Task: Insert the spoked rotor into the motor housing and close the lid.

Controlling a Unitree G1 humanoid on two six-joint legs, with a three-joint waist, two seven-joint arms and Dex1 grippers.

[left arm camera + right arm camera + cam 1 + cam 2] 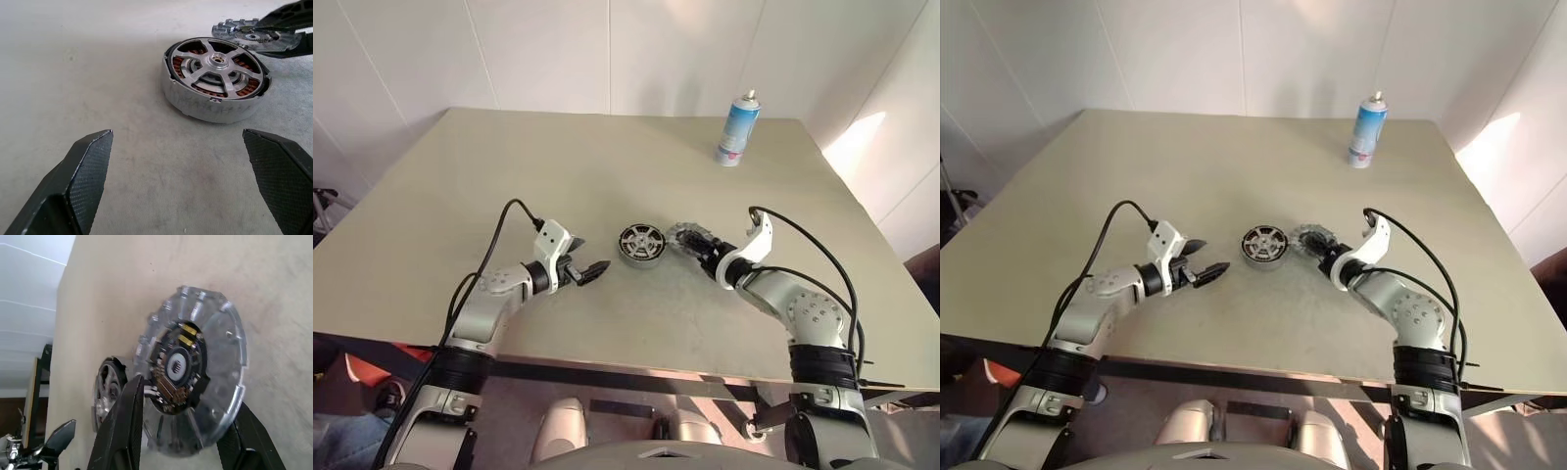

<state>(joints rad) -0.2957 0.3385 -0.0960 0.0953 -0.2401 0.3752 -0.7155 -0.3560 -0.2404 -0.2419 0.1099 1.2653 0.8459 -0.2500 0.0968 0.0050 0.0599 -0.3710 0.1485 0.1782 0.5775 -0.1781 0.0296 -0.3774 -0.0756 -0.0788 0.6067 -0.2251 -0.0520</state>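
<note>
The motor housing (640, 244) lies flat mid-table, its copper windings visible in the left wrist view through the silver spokes of the spoked rotor (216, 61) seated in it. Just to its right is the lid (688, 235), a grey toothed disc with a dark centre. It is tilted and apart from the housing, and my right gripper (695, 242) holds its rim. The right wrist view shows the lid (195, 367) between the two black fingers (126, 426). My left gripper (590, 270) stands open and empty on the housing's left, a short gap away.
A blue and white spray can (737, 129) stands upright at the far right of the beige table (509, 176). The table's front edge runs just below both arms.
</note>
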